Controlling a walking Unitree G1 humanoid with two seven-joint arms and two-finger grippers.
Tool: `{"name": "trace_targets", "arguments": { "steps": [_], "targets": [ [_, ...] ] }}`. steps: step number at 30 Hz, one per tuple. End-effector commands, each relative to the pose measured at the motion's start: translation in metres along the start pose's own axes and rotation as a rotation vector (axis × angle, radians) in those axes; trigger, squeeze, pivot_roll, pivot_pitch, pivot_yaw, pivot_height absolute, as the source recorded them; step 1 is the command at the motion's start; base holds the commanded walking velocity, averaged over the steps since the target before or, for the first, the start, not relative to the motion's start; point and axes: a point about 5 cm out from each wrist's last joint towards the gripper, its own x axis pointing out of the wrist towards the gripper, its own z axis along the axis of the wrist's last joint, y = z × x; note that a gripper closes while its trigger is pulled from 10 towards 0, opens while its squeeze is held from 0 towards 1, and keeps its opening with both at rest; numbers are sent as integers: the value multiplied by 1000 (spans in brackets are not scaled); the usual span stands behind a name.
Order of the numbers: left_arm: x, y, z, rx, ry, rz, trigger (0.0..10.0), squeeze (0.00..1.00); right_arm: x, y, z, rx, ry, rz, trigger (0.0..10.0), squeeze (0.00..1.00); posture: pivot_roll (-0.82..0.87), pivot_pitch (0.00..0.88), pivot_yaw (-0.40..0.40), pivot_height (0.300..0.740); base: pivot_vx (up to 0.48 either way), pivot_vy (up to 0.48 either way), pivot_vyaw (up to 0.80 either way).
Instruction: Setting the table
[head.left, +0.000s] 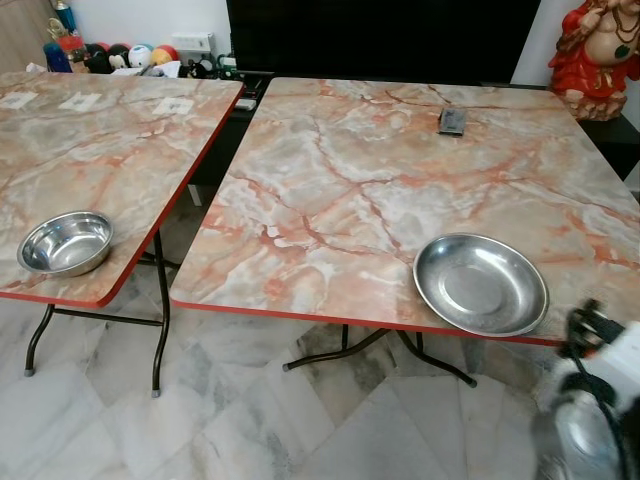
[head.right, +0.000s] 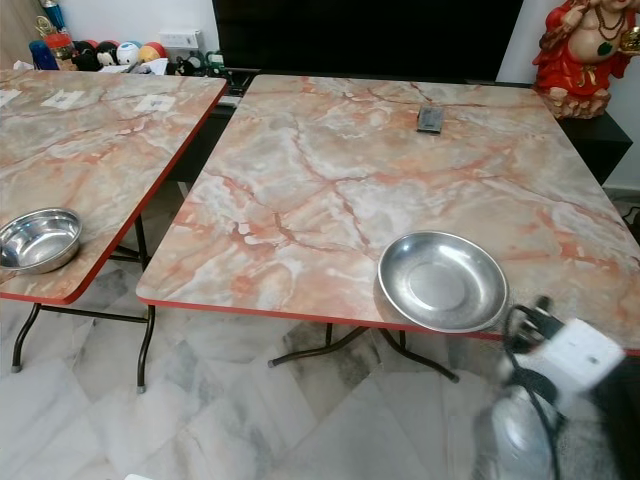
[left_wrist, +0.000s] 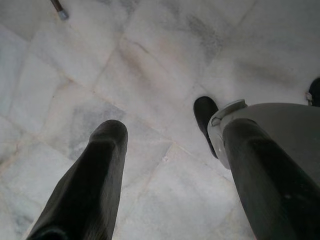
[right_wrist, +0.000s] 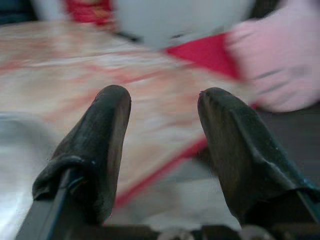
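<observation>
The plate sits at the near edge of the main surface, its rim reaching over the red trim. The right gripper hangs open and empty, low beside that corner. The left gripper is open, idle over the floor.

Judgement: placing looks done; the bowl on the side surface, well apart from the plate, is the likely next fetch. Room around the plate is open; only a remote lies far beyond it.

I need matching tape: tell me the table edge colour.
Red, running along the table edge under the marbled top; clearest in the left eye view.
</observation>
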Motion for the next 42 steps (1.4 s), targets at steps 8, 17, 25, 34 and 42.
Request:
{"name": "trace_targets", "arguments": {
  "steps": [8,17,25,34,42],
  "targets": [
    [-2,-5,-7,-4,28,-8,10000,0,-37,-23,-63,-121,375,-121,10000,0,-21,111,-30,740,0,0,0],
    [-1,-5,-6,-30,24,9,10000,0,-62,-17,-139,-164,802,87,10000,0,-20,100,-57,740,0,0,0],
    [1,-5,-3,-92,32,30,10000,0,-91,-10,-182,-497,967,544,10000,0,-34,88,-49,740,0,0,0],
    [1,-2,-4,-166,54,50,10000,0,-119,-4,-195,-620,1016,827,10000,0,-2,85,-40,740,0,0,0],
    [-1,5,-12,-244,93,81,10000,0,-120,0,-195,-555,985,811,10000,0,-13,87,-24,740,0,0,0]
  ]
}}
